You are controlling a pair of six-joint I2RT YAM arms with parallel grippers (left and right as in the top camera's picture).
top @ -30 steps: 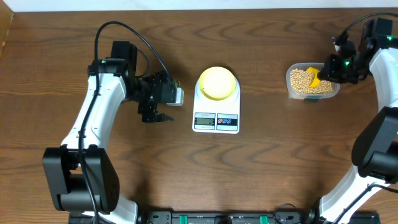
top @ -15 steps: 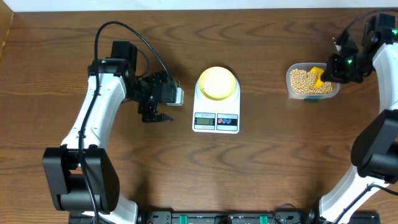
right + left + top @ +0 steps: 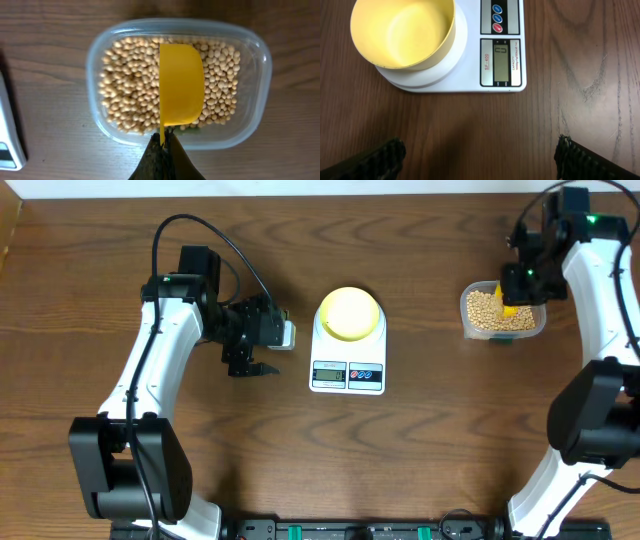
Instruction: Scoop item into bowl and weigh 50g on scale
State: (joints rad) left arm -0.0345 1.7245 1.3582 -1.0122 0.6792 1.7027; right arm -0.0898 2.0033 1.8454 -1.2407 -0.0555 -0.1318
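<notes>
The pale yellow-green bowl (image 3: 350, 312) (image 3: 402, 31) stands empty on the white scale (image 3: 347, 375) (image 3: 502, 59). Left of the scale my left gripper (image 3: 252, 368) (image 3: 480, 160) hangs open over bare wood, nothing between its fingers. Tan beans (image 3: 486, 310) (image 3: 131, 85) fill a clear plastic container (image 3: 502, 335) (image 3: 252, 112) at the right. My right gripper (image 3: 517, 292) (image 3: 162, 145) is shut on the handle of a yellow scoop (image 3: 509, 307) (image 3: 181, 85), which is turned on its side over the beans, its rounded back facing the camera.
The left arm's white body (image 3: 160, 360) stands left of the scale. The right arm (image 3: 600, 290) runs down the table's right edge. Brown wood lies between scale and container. The table's back edge meets a white wall (image 3: 300, 188).
My right gripper has turned a little above the container, turning the yellow scoop with it. The left arm, the bowl and the scale have not moved.
</notes>
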